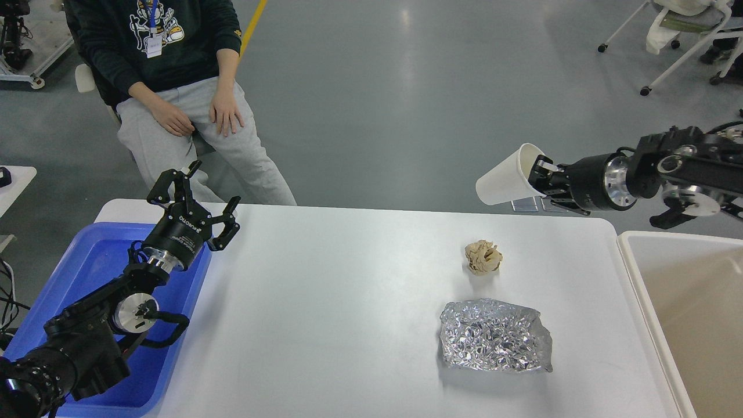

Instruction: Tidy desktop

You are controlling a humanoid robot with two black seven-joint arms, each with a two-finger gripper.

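The white desktop (336, 302) fills the middle of the head view. A crumpled beige paper ball (483, 257) and a crumpled sheet of silver foil (494, 336) lie on its right half. My right gripper (541, 175) is shut on the rim of a white paper cup (506, 178), held on its side high above the desktop's far right corner. My left gripper (195, 194) is open and empty, raised over the far left corner beside the blue tray.
A blue plastic tray (87, 273) sits at the left end under my left arm. A beige bin (691, 302) stands off the right edge. A seated person (180, 87) is just behind the far left edge.
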